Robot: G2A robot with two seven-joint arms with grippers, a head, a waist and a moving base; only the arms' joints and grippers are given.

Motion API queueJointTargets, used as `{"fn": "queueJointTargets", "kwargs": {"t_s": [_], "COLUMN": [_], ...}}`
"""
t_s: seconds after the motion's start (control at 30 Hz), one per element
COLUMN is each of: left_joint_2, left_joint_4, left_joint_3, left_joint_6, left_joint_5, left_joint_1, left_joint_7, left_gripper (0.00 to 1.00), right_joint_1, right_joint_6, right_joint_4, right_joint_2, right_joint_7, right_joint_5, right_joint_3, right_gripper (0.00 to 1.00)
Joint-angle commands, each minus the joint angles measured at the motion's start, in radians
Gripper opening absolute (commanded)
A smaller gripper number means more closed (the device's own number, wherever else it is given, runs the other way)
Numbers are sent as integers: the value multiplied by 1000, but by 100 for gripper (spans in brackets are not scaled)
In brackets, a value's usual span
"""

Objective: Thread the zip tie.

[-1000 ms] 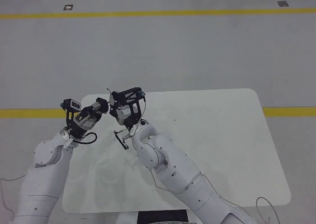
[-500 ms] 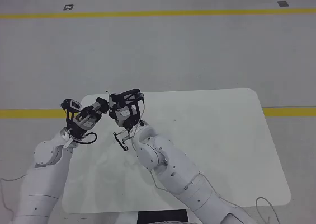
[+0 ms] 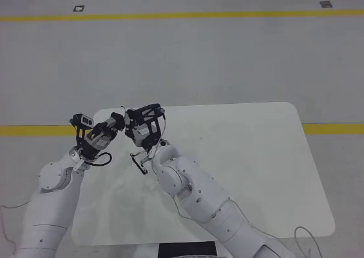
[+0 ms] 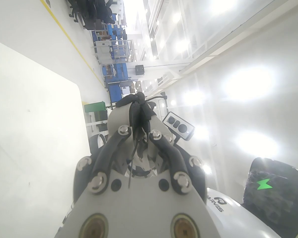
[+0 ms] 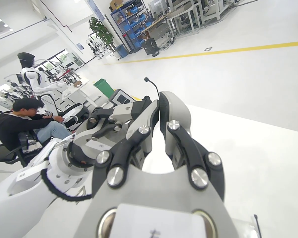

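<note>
White surface [image 3: 246, 168] under both arms and pale floor [image 3: 233, 58] past it, so that's the setting.

What changed: over the last second I've nudged the right gripper [image 5: 159, 110] a hair down and in toward the left gripper [image 4: 138, 111]. It's a really small move. The two now sit tip to tip, raised over the surface's far-left corner. To me that means the coarse approach is done and we're in the fiddly lining-up part of the threading. I can't tell yet whether the tail has actually gone into the head.

Both grippers are pinched closed on the zip tie [image 5: 147, 79]. From between the right gripper's fingertips a short curved bit pokes out, ending in a small blocky nub. Between the left gripper's fingers a thin strip trails back toward the palm.

Materials, working outward:
- The tie is a skinny black plastic strip. It looks springy and holds a bend, so I'd expect it to flick if either pinch slips.
- The finger pads are black and ribbed, probably rubbery, and mounted on smooth grey shells with black linkage bars and shiny round pins.
- The surface is flat, matte white, with rounded corners.
- The floor has a slight sheen and a yellow line [image 3: 336, 128] painted across it.
</note>
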Motion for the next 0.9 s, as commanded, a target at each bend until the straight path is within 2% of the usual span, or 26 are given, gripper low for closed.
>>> {"fn": "queueJointTargets", "kwargs": {"t_s": [0.0,0.03,0.07,0.33,0.67,0.7,0.77,0.87], "left_joint_2": [0,0,0,0,0,-1,-2,0], "left_joint_4": [0,0,0,0,0,-2,-15,-30], "left_joint_3": [0,0,0,0,0,3,5,-9], "left_joint_6": [0,0,0,0,0,11,69,223], "left_joint_5": [0,0,0,0,0,-6,-66,-199], "left_joint_1": [0,0,0,0,0,0,2,5], "left_joint_7": [0,0,0,0,0,9,19,0], "left_gripper": [0,0,0,0,0,0,0,0], "right_joint_1": [-3,-4,-6,-38,-105,-111,-118,-121], "right_joint_6": [3,6,7,15,-7,-11,-19,-11], "right_joint_4": [-3,-5,-8,-64,-129,-134,-139,-137], "right_joint_2": [1,1,1,14,44,47,51,56], "right_joint_7": [-2,-3,-3,-8,-9,-20,-44,-74], "right_joint_5": [0,0,-1,-33,-123,-141,-164,-207], "right_joint_3": [4,6,8,41,104,109,114,119], "right_gripper": [0,44,98,100,100,100,100,100]}}
